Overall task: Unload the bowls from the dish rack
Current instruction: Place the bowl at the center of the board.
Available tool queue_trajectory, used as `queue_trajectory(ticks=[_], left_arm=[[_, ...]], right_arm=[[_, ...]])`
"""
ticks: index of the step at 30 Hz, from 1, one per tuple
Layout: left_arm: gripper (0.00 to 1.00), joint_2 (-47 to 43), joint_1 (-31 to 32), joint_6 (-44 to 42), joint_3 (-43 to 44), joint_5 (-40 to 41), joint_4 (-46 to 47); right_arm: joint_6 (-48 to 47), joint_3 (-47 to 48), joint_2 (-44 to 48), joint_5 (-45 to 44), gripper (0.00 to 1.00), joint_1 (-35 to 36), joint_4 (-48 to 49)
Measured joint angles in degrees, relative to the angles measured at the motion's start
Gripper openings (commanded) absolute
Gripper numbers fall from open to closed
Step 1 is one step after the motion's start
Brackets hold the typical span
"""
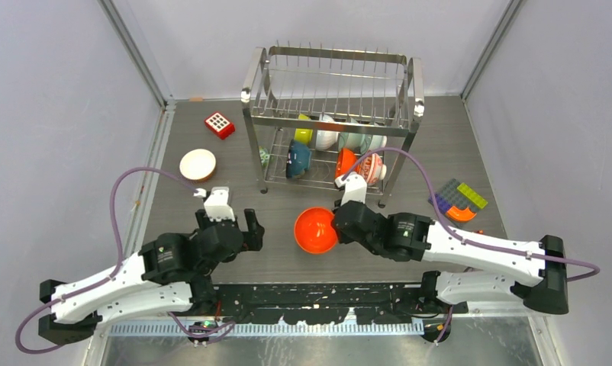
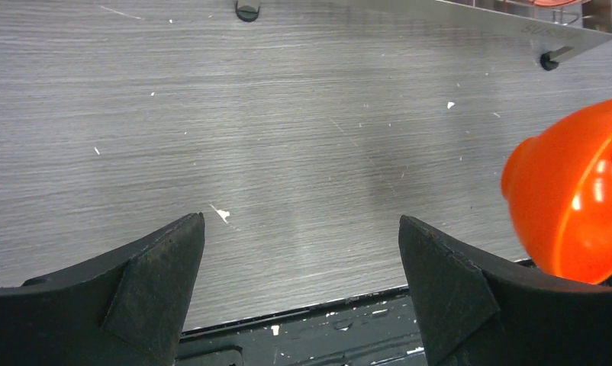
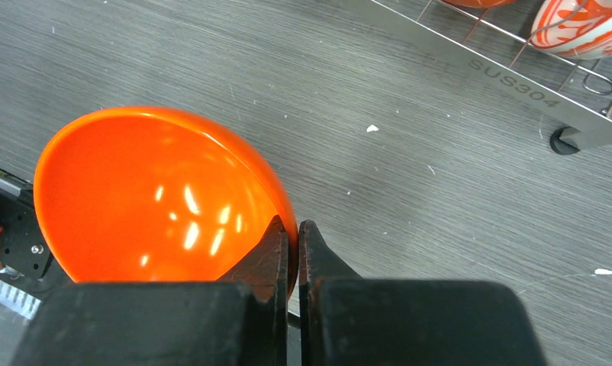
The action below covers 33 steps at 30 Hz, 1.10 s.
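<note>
From above, the right end effector [image 1: 336, 223] is clenched on the orange bowl's [image 1: 315, 230] rim, at six o'clock of the dish rack [image 1: 333, 114]. The left end effector [image 1: 227, 219] is released.

Left wrist: its jaws gape over the worktop [image 2: 288, 137], with the orange bowl at three o'clock.

Right wrist: its fingers [image 3: 276, 252] pinch the rim, and the dish rack sits at one o'clock.

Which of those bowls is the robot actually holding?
The plain orange bowl outside the dish rack, rim pinched in the right gripper; nothing grips the others.

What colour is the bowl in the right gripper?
Orange bowl; clearest in the right wrist view.
</note>
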<state>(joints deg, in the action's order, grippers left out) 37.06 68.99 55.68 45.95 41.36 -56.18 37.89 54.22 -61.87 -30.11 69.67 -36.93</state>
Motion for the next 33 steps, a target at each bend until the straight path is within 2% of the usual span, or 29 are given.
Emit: queue_trajectory(ticks=[4, 11, 20, 28, 33], left_arm=[[1.0, -1.5, 0.0, -0.6, -0.7, -0.1, 0.4], [1.0, 7.0, 0.0, 0.0, 1.8, -0.6, -0.1], [1.0, 9.8, 0.0, 2.4, 3.7, -2.3, 0.7], [1.0, 19.5, 0.0, 4.4, 10.5, -3.2, 0.2], [0.92, 22.3, 0.0, 5.3, 10.8, -5.2, 0.8]], right_arm=[[0.2, -0.7, -1.7, -1.4, 0.01, 1.5, 2.5], [1.4, -2.8, -2.9, -2.8, 0.01, 2.5, 5.2], [2.6, -2.8, -5.4, -3.3, 0.01, 3.0, 6.3], [3.5, 0.9, -10.3, -3.8, 0.01, 3.7, 3.6], [4.7, 4.0, -11.9, -3.8, 0.01, 4.2, 1.5]])
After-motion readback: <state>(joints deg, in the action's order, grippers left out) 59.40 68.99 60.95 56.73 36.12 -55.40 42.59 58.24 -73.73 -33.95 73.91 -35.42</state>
